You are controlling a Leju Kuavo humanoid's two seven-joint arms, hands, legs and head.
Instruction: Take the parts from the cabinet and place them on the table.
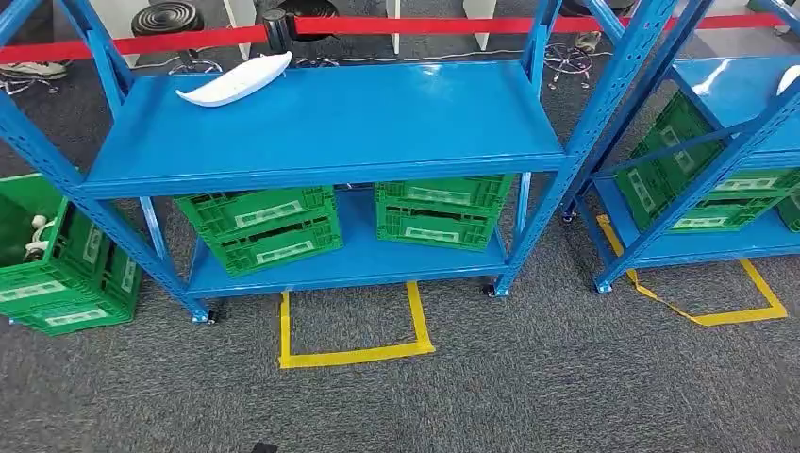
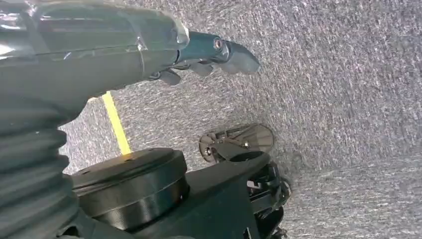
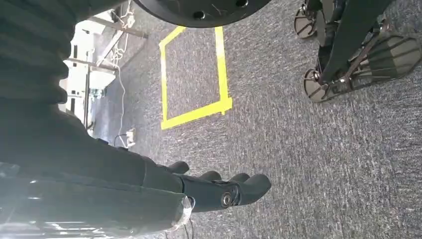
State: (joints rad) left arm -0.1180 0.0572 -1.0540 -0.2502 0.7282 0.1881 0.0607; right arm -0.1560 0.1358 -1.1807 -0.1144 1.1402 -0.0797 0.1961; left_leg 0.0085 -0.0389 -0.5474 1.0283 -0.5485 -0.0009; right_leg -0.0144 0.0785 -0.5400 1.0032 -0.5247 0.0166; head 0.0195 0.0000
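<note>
Blue shelving rack (image 1: 321, 132) stands on grey carpet (image 1: 528, 387).

From my head view, the green crate (image 1: 58, 255) at the far left is cut by the picture's edge, and the small pale thing (image 1: 36, 238) inside it is too small for me to name. On the second blue rack (image 1: 698, 160) to the right, a white part (image 1: 791, 79) is cropped to a sliver. The crates (image 1: 259, 226) under the near rack's top shelf (image 1: 330, 127) hide whatever they hold.
</note>
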